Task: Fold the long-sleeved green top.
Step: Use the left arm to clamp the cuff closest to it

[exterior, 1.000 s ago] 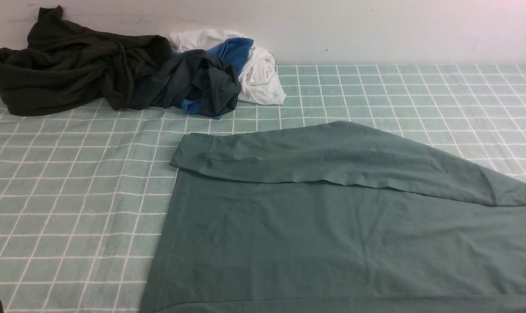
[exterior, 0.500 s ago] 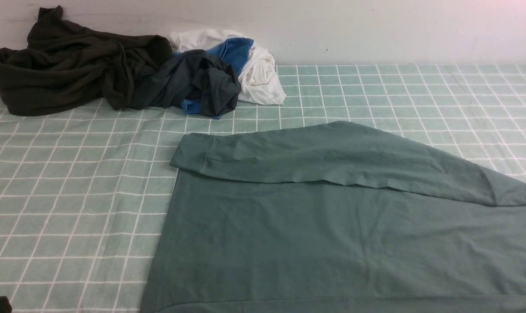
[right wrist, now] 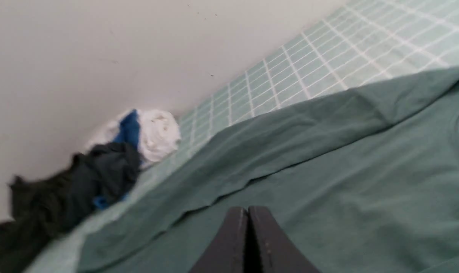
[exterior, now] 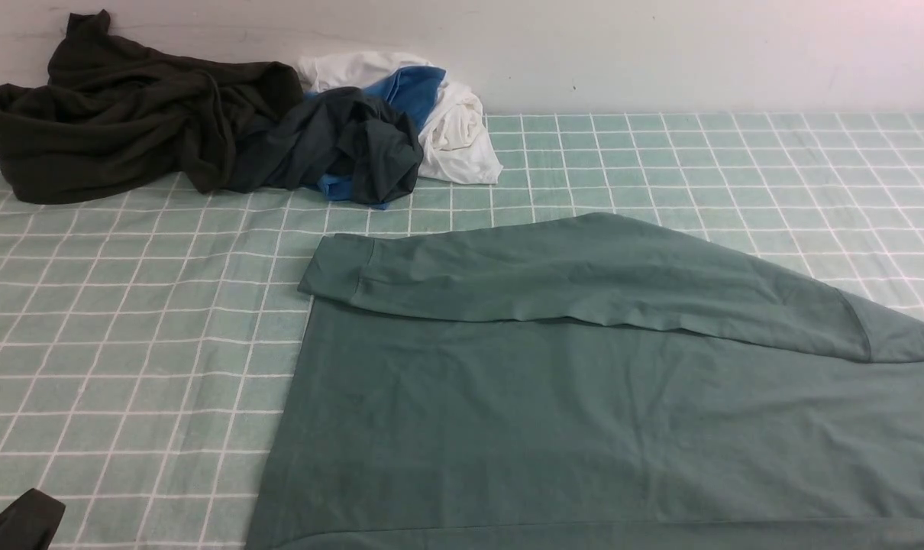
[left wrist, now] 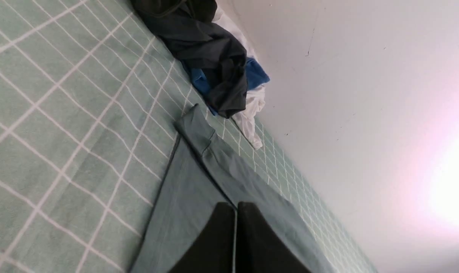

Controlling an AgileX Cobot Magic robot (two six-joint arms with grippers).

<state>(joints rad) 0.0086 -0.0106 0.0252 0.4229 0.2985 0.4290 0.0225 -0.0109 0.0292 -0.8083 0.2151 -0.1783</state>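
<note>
Front view's near-left corner is newly entered by the left end effector (exterior: pixel 38 508), clenched empty like the right end effector (right wrist: pixel 247 209), so the next fold of the green top (exterior: pixel 584 397), spread flat on the desk (exterior: pixel 126 344), is judged near.

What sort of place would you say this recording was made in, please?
Probably a clothes-folding workbench: a flat surface under pale green checked cloth against a bare white wall, a teal-green long-sleeved knit top spread out, crumpled dark, blue and white garments heaped behind.
</note>
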